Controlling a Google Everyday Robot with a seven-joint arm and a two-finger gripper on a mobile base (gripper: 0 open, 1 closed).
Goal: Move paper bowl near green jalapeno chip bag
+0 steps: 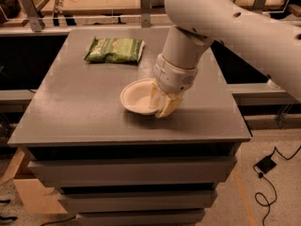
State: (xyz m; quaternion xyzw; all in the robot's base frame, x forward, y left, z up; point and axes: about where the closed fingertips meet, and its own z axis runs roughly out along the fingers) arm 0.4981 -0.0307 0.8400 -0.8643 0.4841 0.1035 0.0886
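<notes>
The paper bowl (136, 97) is off-white and sits on the grey table (80, 107), right of the middle and towards the front. The green jalapeno chip bag (114, 50) lies flat at the back left of the table, well apart from the bowl. My gripper (161, 103) points down from the large white arm (221, 18) and is at the bowl's right rim, touching or just over it. The arm hides the right edge of the bowl.
The table's front edge (131, 141) is close below the bowl, with drawer-like shelves under it. A workbench with metal posts (28, 8) stands behind the table. A black cable and plug (265, 166) lie on the floor at the right.
</notes>
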